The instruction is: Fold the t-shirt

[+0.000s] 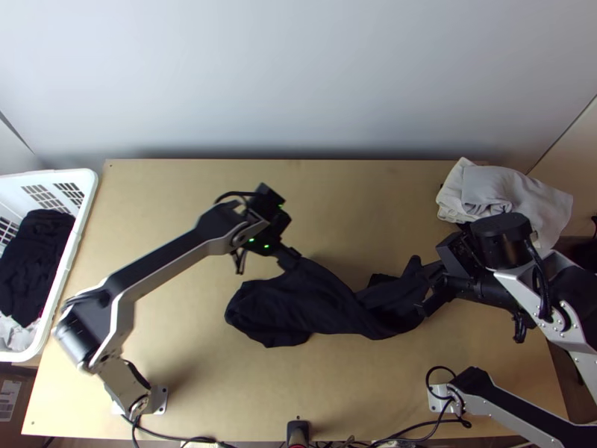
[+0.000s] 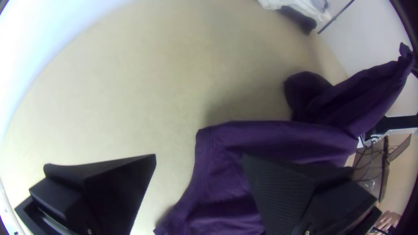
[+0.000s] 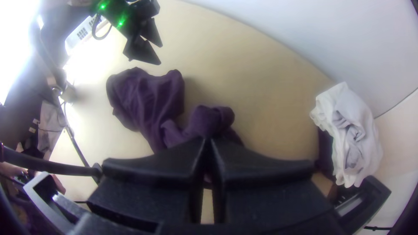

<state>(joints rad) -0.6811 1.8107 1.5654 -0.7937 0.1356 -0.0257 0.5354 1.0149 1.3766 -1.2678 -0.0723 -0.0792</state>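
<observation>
The dark t-shirt (image 1: 310, 302) lies bunched and twisted across the middle of the table, its left part wider and flatter. At its upper left edge stands my left gripper (image 1: 289, 259). In the left wrist view the left gripper (image 2: 199, 155) is open, one finger over the purple-looking t-shirt (image 2: 226, 174), the other over bare table. My right gripper (image 1: 425, 288) is at the shirt's right end. The right gripper (image 3: 207, 140) has its fingers together on the t-shirt (image 3: 152, 98); in the left wrist view that end is pulled up into a raised point.
A white basket (image 1: 88, 196) with dark and white clothes stands at the left edge. White and grey cloths (image 1: 511, 196) lie heaped at the back right corner, behind the right gripper. Cables run along the table's near edge. Bare wood stretches behind and in front of the shirt.
</observation>
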